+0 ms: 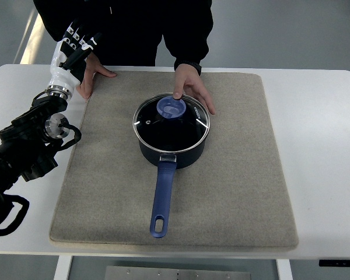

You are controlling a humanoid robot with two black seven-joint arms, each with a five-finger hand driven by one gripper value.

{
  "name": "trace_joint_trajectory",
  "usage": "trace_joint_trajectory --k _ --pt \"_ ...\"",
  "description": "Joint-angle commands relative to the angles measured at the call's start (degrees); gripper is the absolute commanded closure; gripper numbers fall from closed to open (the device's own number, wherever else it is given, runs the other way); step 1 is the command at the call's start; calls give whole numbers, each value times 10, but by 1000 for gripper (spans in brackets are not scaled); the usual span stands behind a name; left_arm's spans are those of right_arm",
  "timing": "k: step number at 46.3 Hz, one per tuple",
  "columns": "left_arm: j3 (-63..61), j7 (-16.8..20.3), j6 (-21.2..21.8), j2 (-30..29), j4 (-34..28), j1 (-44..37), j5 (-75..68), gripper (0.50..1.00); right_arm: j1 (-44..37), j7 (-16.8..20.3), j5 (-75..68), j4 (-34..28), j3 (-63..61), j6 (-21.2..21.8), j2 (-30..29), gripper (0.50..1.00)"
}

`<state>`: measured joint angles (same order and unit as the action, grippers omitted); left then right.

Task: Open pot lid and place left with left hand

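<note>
Well right of the left hand (76, 49), fingers loosely apart, lid (171, 119) sits on pot (170, 149)

Dark blue pot (171, 149) sitting upright mid-mat, long blue handle (163, 198) pointing toward the near edge, hanging hole at its tip, glass lid (171, 119) with metal rim seated flat and closed on top, light blue knob (171, 107) just behind lid centre

The person (125, 26) behind the pot (171, 137) is cut off above the chest by the top edge. Left of the pot, the left hand (74, 49) partly hides the person's hand (92, 74); its own fingers are loosely apart.
</note>
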<state>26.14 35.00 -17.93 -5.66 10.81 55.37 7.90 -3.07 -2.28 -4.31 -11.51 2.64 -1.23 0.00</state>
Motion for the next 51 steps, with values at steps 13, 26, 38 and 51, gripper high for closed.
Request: trace_joint_trajectory --k 13,26,38,51 --pt "0 0 0 0 1 0 -2 512 0 0 0 0 0 0 0 585" --pt "-22 0 -14 -8 3 25 -31 512 0 0 0 0 0 0 0 585" --pt "-80 0 -118 -38 3 85 -156 512 1 0 0 0 0 0 0 585" --pt "-102 0 -171 -67 10 168 -379 512 0 0 0 0 0 0 0 585"
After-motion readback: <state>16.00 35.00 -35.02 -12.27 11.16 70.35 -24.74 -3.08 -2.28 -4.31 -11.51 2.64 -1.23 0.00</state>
